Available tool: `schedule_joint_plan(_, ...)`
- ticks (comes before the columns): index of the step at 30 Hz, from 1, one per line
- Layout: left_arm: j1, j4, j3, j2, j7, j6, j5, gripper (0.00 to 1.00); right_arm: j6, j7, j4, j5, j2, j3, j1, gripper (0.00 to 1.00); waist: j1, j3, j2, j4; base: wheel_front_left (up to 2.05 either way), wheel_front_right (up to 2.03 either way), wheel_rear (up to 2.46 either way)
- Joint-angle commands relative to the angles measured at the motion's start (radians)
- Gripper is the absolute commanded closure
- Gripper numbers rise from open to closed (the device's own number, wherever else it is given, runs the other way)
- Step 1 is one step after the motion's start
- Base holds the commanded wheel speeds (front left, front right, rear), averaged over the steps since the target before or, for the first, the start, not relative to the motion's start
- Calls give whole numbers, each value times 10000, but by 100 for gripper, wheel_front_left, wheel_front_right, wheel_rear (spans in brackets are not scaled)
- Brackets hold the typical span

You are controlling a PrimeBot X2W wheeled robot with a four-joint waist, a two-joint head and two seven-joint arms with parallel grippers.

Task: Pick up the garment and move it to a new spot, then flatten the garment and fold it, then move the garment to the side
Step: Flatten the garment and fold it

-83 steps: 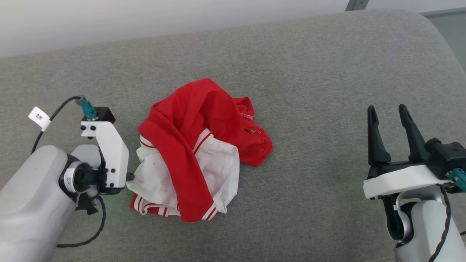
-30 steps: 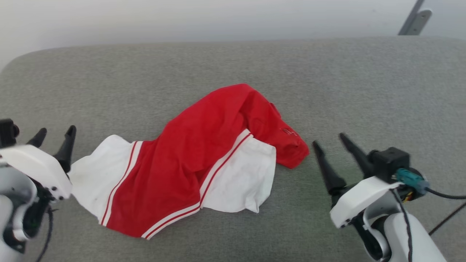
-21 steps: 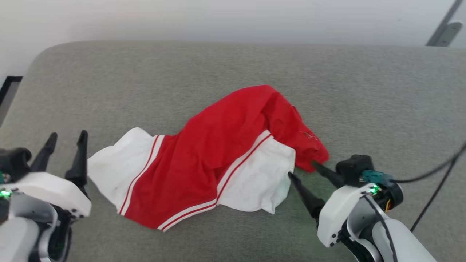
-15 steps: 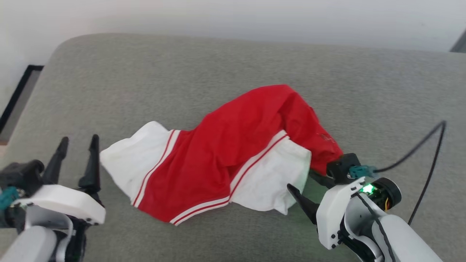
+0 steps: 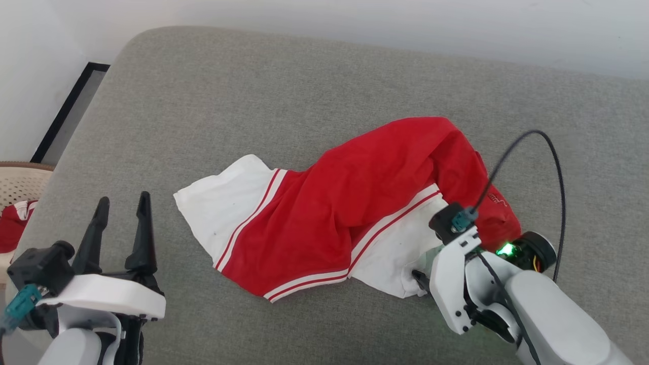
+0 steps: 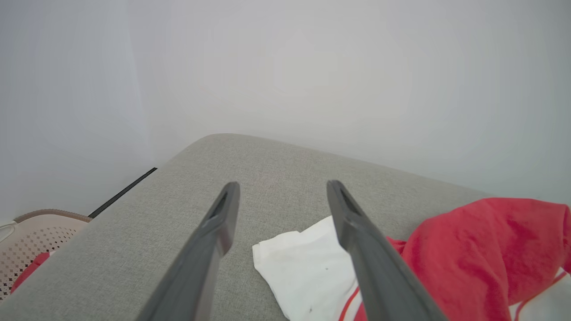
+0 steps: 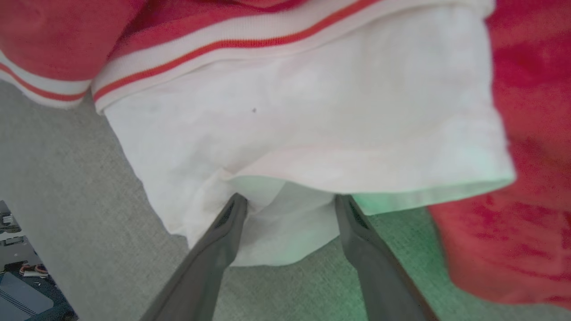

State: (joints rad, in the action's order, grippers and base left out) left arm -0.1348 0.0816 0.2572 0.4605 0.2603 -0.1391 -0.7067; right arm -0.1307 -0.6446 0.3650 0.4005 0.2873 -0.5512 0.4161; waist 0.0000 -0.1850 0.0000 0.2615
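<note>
R pincer (image 7: pixel 289 200) open, straddling white sleeve hem of garment (image 5: pixel 345 203), prob. to pinch & flatten; L pincer (image 5: pixel 124 203) open, empty, near other sleeve.

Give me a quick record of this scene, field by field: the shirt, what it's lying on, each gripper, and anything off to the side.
garment: red T-shirt with white sleeves, spread out but rumpled, not folded
surface: grey cushion
left gripper: jaws open, apart from the garment
right gripper: jaws open, at the open end of a white sleeve
side: beige basket holding red cloth
</note>
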Motion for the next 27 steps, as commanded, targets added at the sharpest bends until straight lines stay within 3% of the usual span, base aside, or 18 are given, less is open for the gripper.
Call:
schedule_joint_plan(1, 159, -47, -129, -120, 61, 106, 213, 0, 0, -219, 395, 107, -53, -249, -158, 0, 0, -12, 0, 38, 0, 0, 0)
schedule_joint_plan(2, 228, -11, -269, -240, 60, 192, 329, 0, 0, -218, 481, 89, 4, -485, -40, 61, 0, -13, 0, 60, 0, 0, 0)
schedule_joint_plan(3, 267, 14, -402, -370, 63, 290, 465, 0, 0, -168, 557, 154, 46, -634, 66, 100, 0, -13, 0, 74, 0, 0, 0)
schedule_joint_plan(12, 847, -100, -1882, -1459, 58, 1107, 1463, 0, 4, -186, -331, 920, 837, -505, 367, 100, 0, 119, 0, -209, 0, 0, 0)
schedule_joint_plan(19, 1220, -137, -2759, -2101, 59, 1674, 2065, 0, 1, -715, -1913, 949, 1800, 1221, 24, 100, 0, 234, 0, -691, 0, 0, 0)
schedule_joint_plan(27, 1201, 43, -3158, -2453, 60, 2103, 2496, 0, 3, -1324, -2050, 851, 2583, 3358, -555, 100, 0, 370, 0, -975, 0, 0, 0)
